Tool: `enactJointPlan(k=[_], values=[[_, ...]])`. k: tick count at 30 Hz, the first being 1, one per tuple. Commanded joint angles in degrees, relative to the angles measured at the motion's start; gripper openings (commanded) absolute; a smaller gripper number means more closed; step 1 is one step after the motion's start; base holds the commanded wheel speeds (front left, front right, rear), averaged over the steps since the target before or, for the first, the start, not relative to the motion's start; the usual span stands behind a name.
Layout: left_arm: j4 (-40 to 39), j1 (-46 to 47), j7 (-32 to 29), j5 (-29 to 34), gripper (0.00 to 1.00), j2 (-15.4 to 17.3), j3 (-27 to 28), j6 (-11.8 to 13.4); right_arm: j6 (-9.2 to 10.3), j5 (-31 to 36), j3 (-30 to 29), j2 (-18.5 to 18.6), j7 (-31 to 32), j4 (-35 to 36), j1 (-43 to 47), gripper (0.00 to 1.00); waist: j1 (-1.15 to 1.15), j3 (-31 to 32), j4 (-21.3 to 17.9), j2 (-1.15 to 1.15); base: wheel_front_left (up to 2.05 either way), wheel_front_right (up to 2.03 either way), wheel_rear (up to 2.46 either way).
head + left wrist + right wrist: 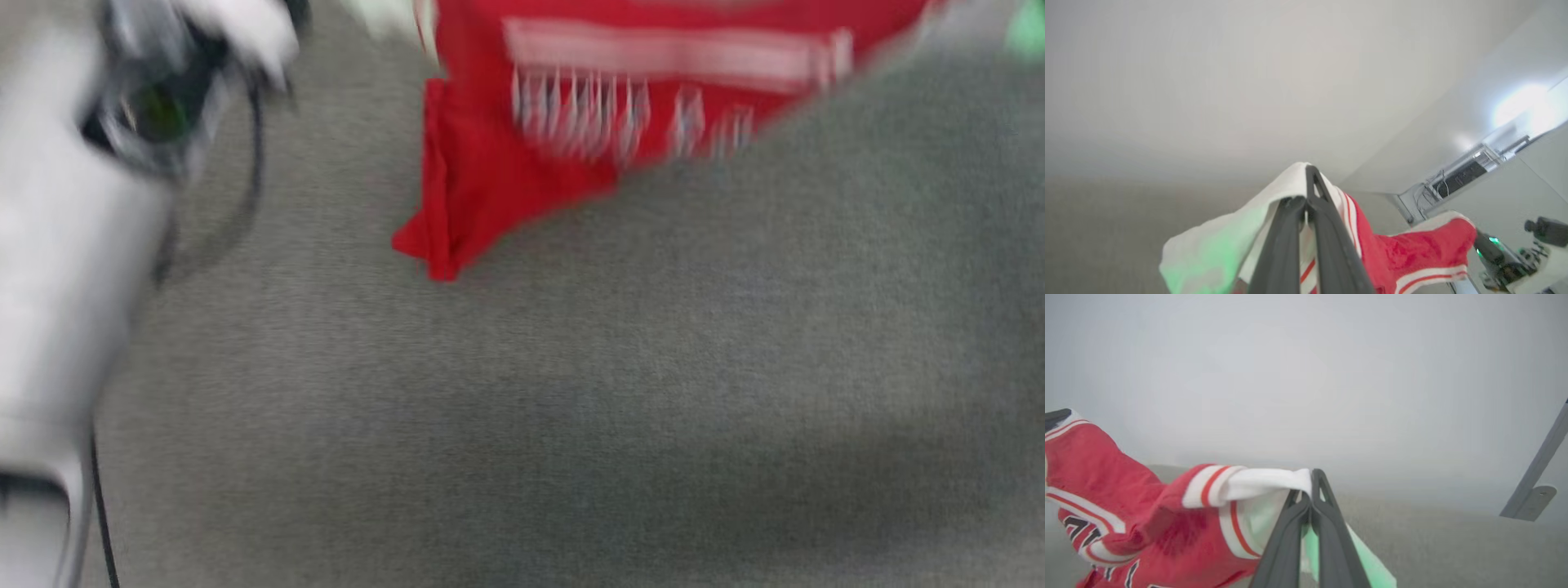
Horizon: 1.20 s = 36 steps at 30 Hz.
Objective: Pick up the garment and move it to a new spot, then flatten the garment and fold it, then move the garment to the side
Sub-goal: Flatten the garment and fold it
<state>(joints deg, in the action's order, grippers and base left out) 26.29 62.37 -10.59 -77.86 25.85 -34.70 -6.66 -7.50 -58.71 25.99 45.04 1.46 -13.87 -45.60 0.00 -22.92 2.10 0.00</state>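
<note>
garment point(506, 163) held up, left gripper point(1306, 196) and right gripper point(1309, 492) each pinching a white end; flatten, fold, side move pending.

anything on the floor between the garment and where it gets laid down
Nothing visible stands in the way. The left gripper and right gripper are both shut on the white ends of the garment, holding it above the grey carpet. The carpet beneath it looks bare, though the head view is blurred.

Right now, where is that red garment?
Top centre of the head view, the garment hangs over the grey floor, its white ends pinched by the left gripper and right gripper.
</note>
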Motion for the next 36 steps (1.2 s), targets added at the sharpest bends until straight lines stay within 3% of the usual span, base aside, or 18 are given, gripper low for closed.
enactJointPlan(k=[1,4,8,11,15,18,22,29,36], values=[[3.0,4.8,1.6,1.3,0.0,-0.8,1.2,0.8,0.02,-0.6,-1.3,-2.8,0.1,-2.7,-5.2,0.0,0.0,-3.7,-3.2,0.0,0.0,0.0,0.0],[11.2,15.8,6.0,3.6,0.0,-3.5,3.3,2.3,0.01,-0.3,-3.2,-8.9,-0.1,-10.1,-16.6,0.0,0.0,-5.5,-4.9,0.0,0.0,0.0,0.0],[18.7,28.5,10.9,5.9,0.0,-5.8,4.9,1.4,0.01,1.5,-6.2,-14.5,-3.1,-19.4,-30.5,0.0,0.0,-6.4,-6.4,0.0,0.0,0.0,0.0],[23.3,35.8,14.8,7.0,0.0,-6.8,6.2,0.5,0.01,2.9,-8.5,-16.8,-6.1,-25.5,-38.4,0.0,0.0,-6.1,-6.8,0.0,0.0,0.0,0.0],[28.8,38.7,15.5,5.3,0.0,-9.4,6.5,-0.5,0.01,5.9,-5.9,-17.6,-5.9,-30.8,-43.4,0.0,0.0,-5.0,-6.0,0.0,0.0,0.0,0.0],[29.3,34.7,14.3,4.0,0.0,-10.2,5.7,-0.8,0.01,6.3,-3.1,-16.8,-4.6,-31.0,-40.8,0.0,0.0,-4.8,-5.2,0.0,0.0,0.0,0.0],[24.4,25.4,12.0,0.2,0.0,-10.4,4.6,-0.9,0.01,5.7,1.3,-14.7,-3.0,-29.2,-34.4,0.0,0.0,-4.8,-4.1,0.0,0.0,0.0,0.0],[12.5,1.4,9.9,-3.3,0.0,-5.9,-1.1,-0.9,0.0,1.3,6.4,-8.7,-1.2,-20.2,-16.0,0.0,0.0,-3.5,-2.6,0.0,0.0,0.0,0.0],[-0.7,-17.1,11.5,-5.8,0.0,-1.1,-5.3,-0.9,0.01,-3.3,4.9,-0.7,-1.0,-9.7,2.9,0.0,0.0,0.4,-0.4,0.0,0.0,0.0,0.0]])
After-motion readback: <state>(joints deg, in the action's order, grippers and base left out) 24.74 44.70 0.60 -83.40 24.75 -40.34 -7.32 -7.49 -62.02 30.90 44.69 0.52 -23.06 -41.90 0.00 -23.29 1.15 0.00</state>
